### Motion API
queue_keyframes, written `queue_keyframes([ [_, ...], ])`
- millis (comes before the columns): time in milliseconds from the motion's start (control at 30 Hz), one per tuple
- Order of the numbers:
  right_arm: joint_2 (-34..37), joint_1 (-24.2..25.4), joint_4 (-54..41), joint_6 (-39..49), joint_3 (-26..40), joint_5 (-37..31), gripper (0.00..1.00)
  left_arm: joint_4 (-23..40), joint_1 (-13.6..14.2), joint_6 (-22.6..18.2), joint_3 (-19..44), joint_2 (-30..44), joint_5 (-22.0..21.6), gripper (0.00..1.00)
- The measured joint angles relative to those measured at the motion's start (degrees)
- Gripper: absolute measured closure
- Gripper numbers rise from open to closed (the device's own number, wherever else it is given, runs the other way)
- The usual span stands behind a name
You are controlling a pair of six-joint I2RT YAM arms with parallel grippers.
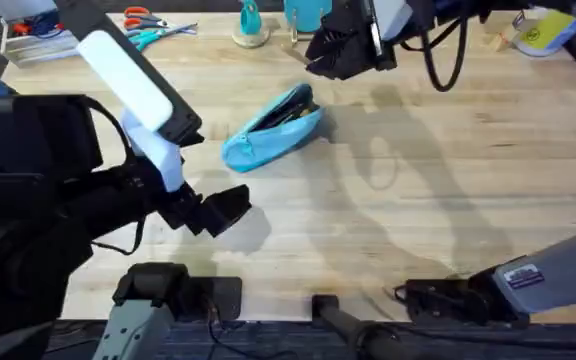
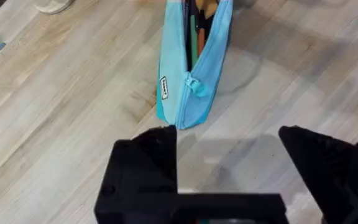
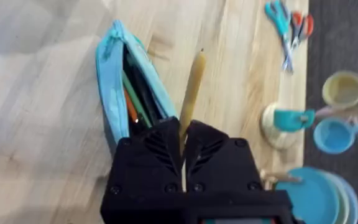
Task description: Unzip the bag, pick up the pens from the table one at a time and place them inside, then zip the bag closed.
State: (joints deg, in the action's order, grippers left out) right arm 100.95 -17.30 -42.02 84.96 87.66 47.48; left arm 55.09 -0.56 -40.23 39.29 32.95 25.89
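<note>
My right gripper [image 3: 184, 149] is pinched tight on a yellow-tan pen [image 3: 192, 93]; fingers [image 3: 157, 146] pressed together on its lower end, the shaft sticking out past the tips at a slight tilt, dark tip farthest from me. Pen is off the table [image 1: 448, 180], in the air just beside the bag's open mouth, not inside it. In the overhead view my right gripper [image 1: 340, 48] hangs near the far edge of the table, about the middle of that edge, just beyond the bag [image 1: 273, 125].

My left gripper [image 2: 229, 149] is spread wide, nothing between the fingers [image 2: 145, 162]. It hovers over bare wood, pointed at the closed end of the bag, close but not touching. Overhead puts my left gripper [image 1: 218, 212] nearer the front-left part of the table, with the bag between my two grippers.

Bag: light blue pouch, lying on the table a bit left of centre and toward the far edge, running diagonally. Zipper is open along most of its length; the zipper pull [image 2: 194, 84] sits near the end closest to my left gripper. Mouth gapes at the far end. Inside I see a green pen [image 3: 135, 99], an orange one and dark ones. Small white label on the bag's side.

Scissors [image 1: 146, 28] with teal and orange handles lie at the far-left corner. Cups and a blue plate [image 3: 319, 196] sit along the far edge.
</note>
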Motion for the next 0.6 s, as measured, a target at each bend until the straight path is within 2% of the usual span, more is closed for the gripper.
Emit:
queue_keyframes([
  [267,0.0,0.0,0.0,10.9,0.0,8.2,0.970,0.0,0.0,0.0,0.0,0.0,0.0,0.006],
  [600,4.2,-0.9,0.0,17.2,0.5,10.4,0.970,0.0,0.0,0.0,0.0,0.0,0.0,0.006],
])
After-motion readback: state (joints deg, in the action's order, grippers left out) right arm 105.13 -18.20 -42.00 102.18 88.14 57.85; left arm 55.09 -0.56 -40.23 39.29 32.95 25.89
